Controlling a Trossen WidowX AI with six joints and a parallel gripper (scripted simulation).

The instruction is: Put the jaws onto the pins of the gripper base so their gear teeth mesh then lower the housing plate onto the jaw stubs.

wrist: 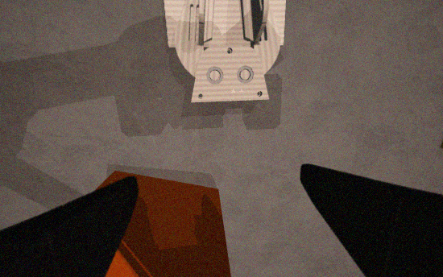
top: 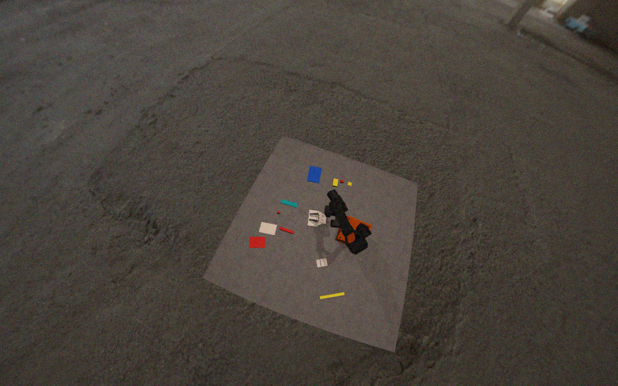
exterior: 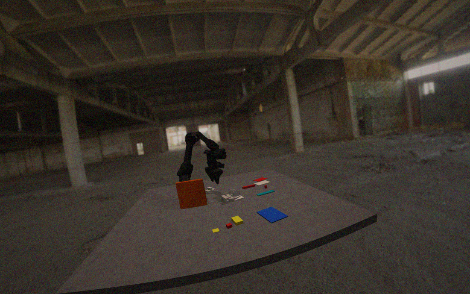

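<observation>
The pale gripper base (top: 310,224) (wrist: 172,34) lies on the table. Its two jaws (wrist: 250,22) lie side by side, apart, and run off the top edge of the wrist view. The pale housing plate (wrist: 229,88) covers their rear ends, and two round stub ends show in its holes. From above it looks flat and square to the base; its height and the gear teeth under it cannot be seen. My black gripper (top: 331,217) (exterior: 215,178) (wrist: 218,175) is wide open and empty, high above the table and off to the plate's side, touching nothing.
An orange block (exterior: 191,194) (wrist: 185,213) stands by the arm's foot. Yellow blocks (top: 335,182) (exterior: 237,219), a blue plate (top: 314,174) (exterior: 272,214), a teal bar (top: 289,203) (exterior: 265,192), a red bar (top: 287,230) and a yellow bar (top: 332,295) lie around.
</observation>
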